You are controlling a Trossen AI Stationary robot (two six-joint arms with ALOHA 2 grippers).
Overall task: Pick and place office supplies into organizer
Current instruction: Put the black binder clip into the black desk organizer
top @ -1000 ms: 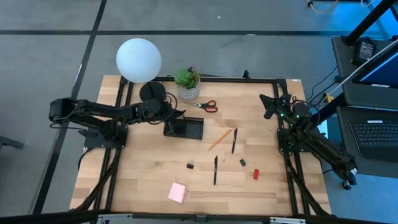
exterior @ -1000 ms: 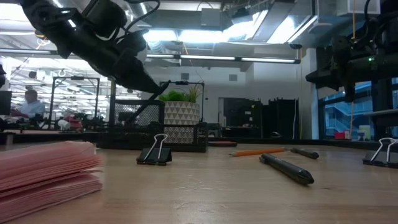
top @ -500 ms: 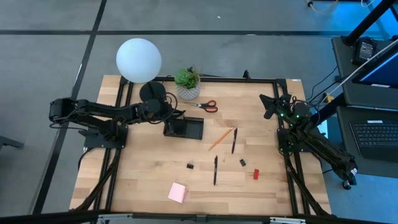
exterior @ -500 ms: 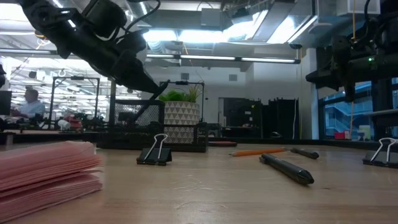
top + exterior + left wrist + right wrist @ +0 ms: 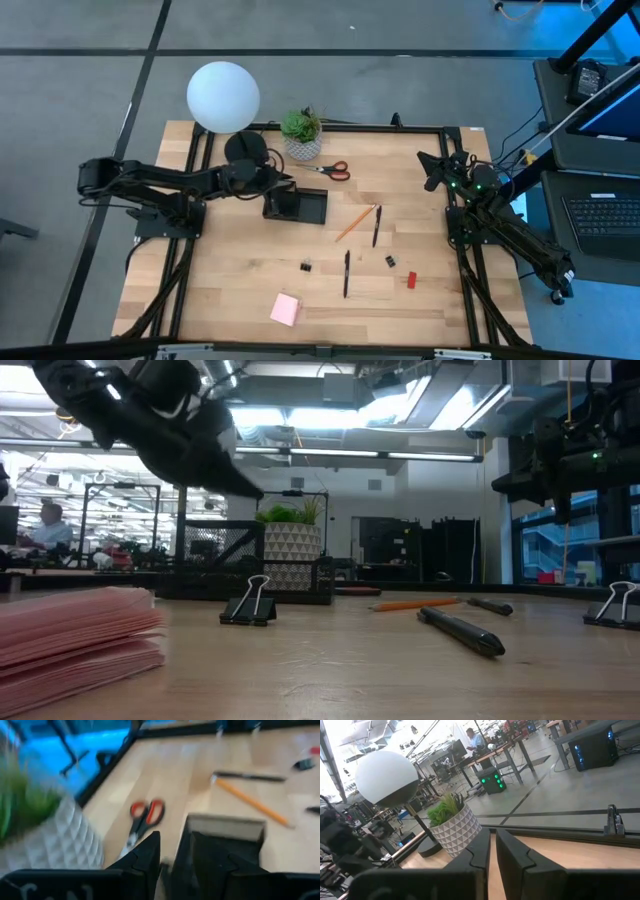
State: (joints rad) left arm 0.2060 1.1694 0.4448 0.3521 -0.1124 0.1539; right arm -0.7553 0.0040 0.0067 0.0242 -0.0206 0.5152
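The black mesh organizer (image 5: 297,205) stands on the wood table near its far-left part. My left gripper (image 5: 287,181) hovers over the organizer's left, taller end (image 5: 240,545), holding nothing, with a narrow gap between its fingers (image 5: 172,845). Red-handled scissors (image 5: 335,170) lie just beyond the organizer. An orange pencil (image 5: 352,223), two black pens (image 5: 376,225) (image 5: 346,273), two black clips (image 5: 307,266) (image 5: 390,261), a red block (image 5: 411,280) and a pink sticky-note pad (image 5: 285,309) lie flat on the table. My right gripper (image 5: 432,170) waits shut above the right edge.
A potted green plant (image 5: 301,133) and a lamp with a white globe (image 5: 224,97) on a round black base (image 5: 245,148) stand at the far edge, close behind my left gripper. A black frame rail (image 5: 350,127) runs round the table. People and desks show in the room beyond.
My left gripper has risen a little, moving up and away from the organizer's taller end, where its tips earlier reached down near the rim. The thin black pen it held is now in the organizer; none of the supplies on the table have moved.
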